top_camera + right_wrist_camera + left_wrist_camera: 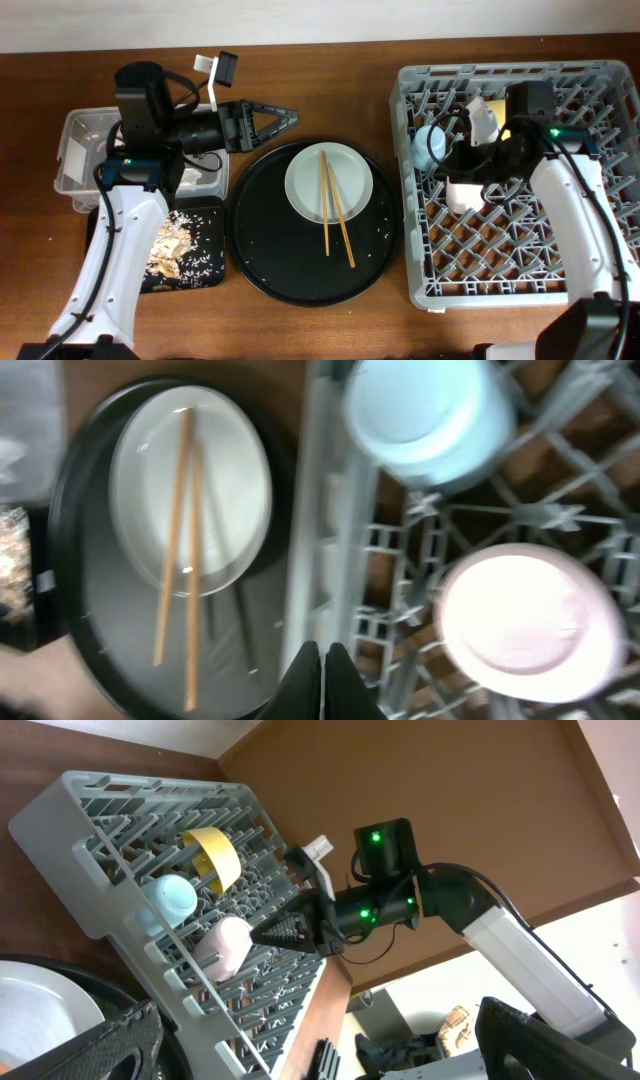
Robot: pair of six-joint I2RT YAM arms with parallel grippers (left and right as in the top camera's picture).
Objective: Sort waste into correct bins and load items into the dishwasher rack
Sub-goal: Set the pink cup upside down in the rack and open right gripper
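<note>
Since cups (462, 192) sit tipped in rack (520, 280) to drain, right end effector (322, 660) is pinched empty, left end effector (288, 116) apart.

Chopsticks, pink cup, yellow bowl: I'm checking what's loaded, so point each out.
chopsticks (325, 200), overhead view, midway along one stick.
pink cup (530, 622), right wrist view, middle of its round face.
yellow bowl (228, 855), left wrist view, its yellow wall.

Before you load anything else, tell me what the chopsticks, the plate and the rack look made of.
Chopsticks: likely wood or bamboo, matt tan, no gloss. Plate: glazed ceramic or melamine, hard to tell; smooth grey-white with a soft sheen. Rack: moulded plastic, matt light grey, thin lattice and pegs.
</note>
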